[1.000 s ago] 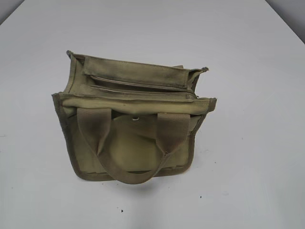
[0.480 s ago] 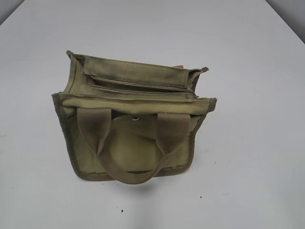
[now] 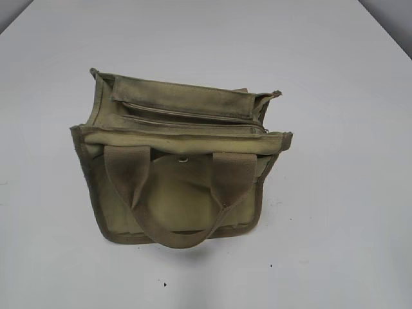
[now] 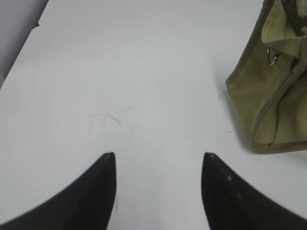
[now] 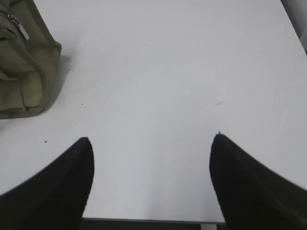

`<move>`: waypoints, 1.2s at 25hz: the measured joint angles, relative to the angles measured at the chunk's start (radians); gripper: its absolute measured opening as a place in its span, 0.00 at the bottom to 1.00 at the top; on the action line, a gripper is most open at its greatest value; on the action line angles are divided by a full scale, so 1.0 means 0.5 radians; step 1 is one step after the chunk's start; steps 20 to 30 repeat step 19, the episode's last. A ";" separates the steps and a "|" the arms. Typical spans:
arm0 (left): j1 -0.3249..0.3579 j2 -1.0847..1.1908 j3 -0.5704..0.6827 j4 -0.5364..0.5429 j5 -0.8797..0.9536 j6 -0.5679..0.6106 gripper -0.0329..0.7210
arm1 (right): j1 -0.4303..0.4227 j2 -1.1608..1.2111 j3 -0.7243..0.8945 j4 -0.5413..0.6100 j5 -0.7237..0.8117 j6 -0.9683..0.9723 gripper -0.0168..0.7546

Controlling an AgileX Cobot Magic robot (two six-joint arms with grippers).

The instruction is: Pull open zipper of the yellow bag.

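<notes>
Nearest the exterior camera lay bare white tabletop (image 3: 335, 257), and just beyond it sat the small boxy khaki-yellow canvas bag (image 3: 180, 199), roughly mid-table, its front webbing loop handle (image 3: 177, 235) flopped down toward the viewer. Behind that, across the top panel, ran the long pale zipper line (image 3: 193, 122), apparently open, with its small silver pull tab (image 3: 264, 130) parked at the right end.

Neither arm showed in that view. The left gripper (image 4: 158, 158) hovered over empty table with its dark jaws standing well apart, holding nothing, the bag off to its right. The right gripper (image 5: 151, 139) did likewise, jaws spread wider, gripping nothing, the bag at its left edge.

The bag looked light and soft, its walls sagging and creased, so it would likely slide or crumple if the tab were tugged alone. A fair judgement: one gripper should pin the fabric or trim near the right end, while the other pinched the thin metal tab, which looked small and slippery.

The right wrist view caught the pull tab (image 5: 20, 28) close up at the bag's corner, the exterior view showing only a glint there. The left wrist view showed a small metal ring (image 4: 272, 56) on the bag's end wall, which the exterior view did not show. Only the exterior view showed the zipper's whole run.
</notes>
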 joint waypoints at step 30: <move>0.000 0.000 0.000 0.000 0.000 0.002 0.62 | 0.000 0.000 0.000 0.076 0.000 -0.031 0.78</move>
